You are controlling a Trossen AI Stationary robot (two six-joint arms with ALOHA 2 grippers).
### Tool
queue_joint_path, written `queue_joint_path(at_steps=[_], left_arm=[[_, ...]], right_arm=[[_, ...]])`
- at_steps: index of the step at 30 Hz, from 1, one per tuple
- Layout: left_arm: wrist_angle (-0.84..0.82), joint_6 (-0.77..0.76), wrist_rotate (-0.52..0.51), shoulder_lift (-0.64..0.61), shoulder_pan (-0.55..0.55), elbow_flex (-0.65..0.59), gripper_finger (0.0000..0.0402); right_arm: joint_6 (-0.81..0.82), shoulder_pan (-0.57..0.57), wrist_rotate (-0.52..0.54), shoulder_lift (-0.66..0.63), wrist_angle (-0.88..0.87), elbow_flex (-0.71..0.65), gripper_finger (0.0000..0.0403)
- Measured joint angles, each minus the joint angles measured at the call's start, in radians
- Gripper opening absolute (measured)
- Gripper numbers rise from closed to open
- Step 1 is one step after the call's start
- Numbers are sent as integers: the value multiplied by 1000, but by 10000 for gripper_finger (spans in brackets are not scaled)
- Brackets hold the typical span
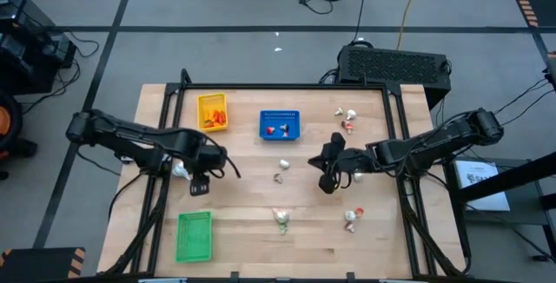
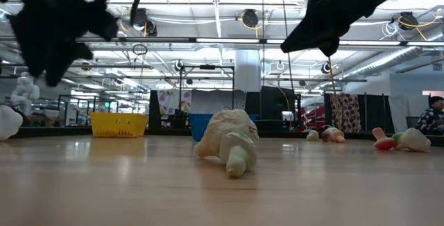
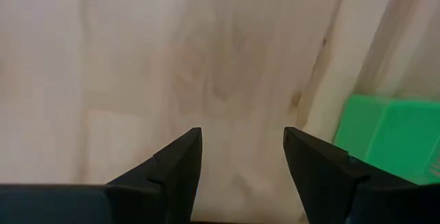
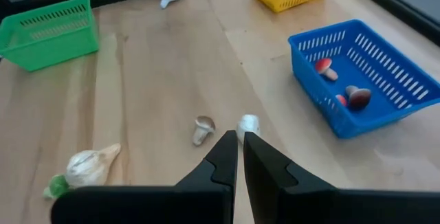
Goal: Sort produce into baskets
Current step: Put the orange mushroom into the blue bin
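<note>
Produce is lying scattered over the wooden tabletop (image 1: 243, 231), with part of it already sitting in baskets. Orange carrot-like pieces (image 1: 215, 118) are resting in the yellow basket (image 1: 212, 102) near the far edge, and small red-and-white pieces (image 1: 278, 129) are sitting in the blue basket (image 1: 280, 115) just beside it. The green basket (image 1: 195, 236) is standing at the near left corner, well apart from the other two.

The left pincer (image 1: 201, 184) is hanging over bare wood between the yellow and green baskets, its fingers (image 3: 180, 162) spread apart and gripping nothing; its wrist view is showing a corner of the green basket off to one side. A whitish garlic-like bulb (image 1: 180, 171) is lying just beside the left arm.

The right pincer (image 1: 326, 179) is hovering near the middle of the tabletop, its fingers (image 4: 221, 159) pressed together with nothing between them. Two small pale pieces (image 1: 281, 170) are lying between the two arms, in front of the blue basket. A leafy whitish piece (image 1: 281, 219) is resting nearer the front edge, looming large in the low view (image 2: 229, 143). More pieces are lying to the right: a cluster (image 1: 347, 120) by the far right corner and another pair (image 1: 352, 219) nearer the front
</note>
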Motion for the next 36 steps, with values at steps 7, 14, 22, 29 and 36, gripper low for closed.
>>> queue_joint_path(at_steps=[7, 14, 22, 29, 36], left_arm=[[26, -95, 15, 0, -51, -82, 212], [531, -18, 2, 0, -104, -141, 212], [1396, 241, -186, 52, -98, -256, 212], [1814, 286, -105, 325, -86, -216, 212], [1833, 295, 12, 665, -95, 91, 212]], right_arm=[[-32, -27, -1, 0, 31, 0, 18], [-59, -31, -1, 0, 22, 0, 18], [-12, -35, -2, -65, -202, 0, 18], [136, -35, -5, -183, -443, 0, 18], [203, -35, 78, -250, -552, 0, 18]])
